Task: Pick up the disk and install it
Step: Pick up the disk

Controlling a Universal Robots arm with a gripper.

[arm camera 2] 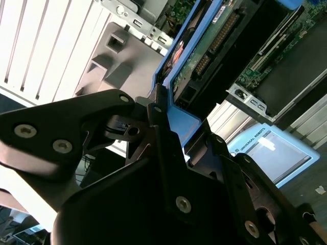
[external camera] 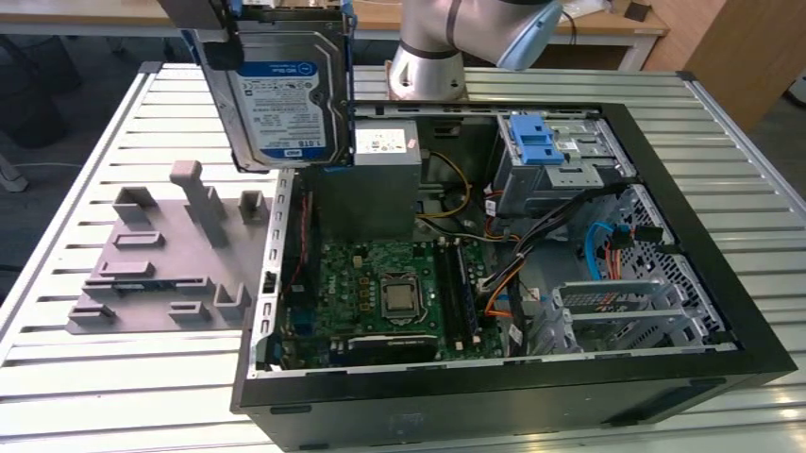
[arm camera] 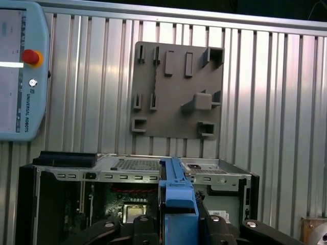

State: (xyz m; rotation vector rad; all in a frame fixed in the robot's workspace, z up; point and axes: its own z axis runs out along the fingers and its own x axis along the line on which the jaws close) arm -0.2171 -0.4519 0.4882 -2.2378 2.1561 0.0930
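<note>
Ribbed metal slats formed the surface [external camera: 89,377], on which an open computer case [external camera: 504,387] and a grey fixture plate [external camera: 158,269] were set side by side, the plate towards the exterior view's left.

The disk [external camera: 287,94] was held clear of the surface in an upright attitude. Its labelled face was turned to the exterior view, and its lower edge hung above the case wall nearest the fixture plate, close to the power supply [external camera: 384,151].

The jaws were closed on the disk. In both wrist views the black fingers [arm camera: 217,227] were seen pressed against the two sides of the blue carrier bracket [arm camera: 176,196] at one narrow end. The rest of the disk [arm camera 2: 204,56] projected beyond the jaws towards the case, its circuit-board side being shown in the second wrist view.

The pick-up step was judged complete and the installation not yet done, since the disk was seated in no bay. The drive cage [external camera: 561,165], marked by its blue latch [external camera: 535,142], lay well apart from the disk, towards the exterior view's right.

Installation was judged to call for the carrier to be squared to a bay opening, with the loose cables [external camera: 504,269] kept out of its path. Which bay was intended could not be told.
</note>
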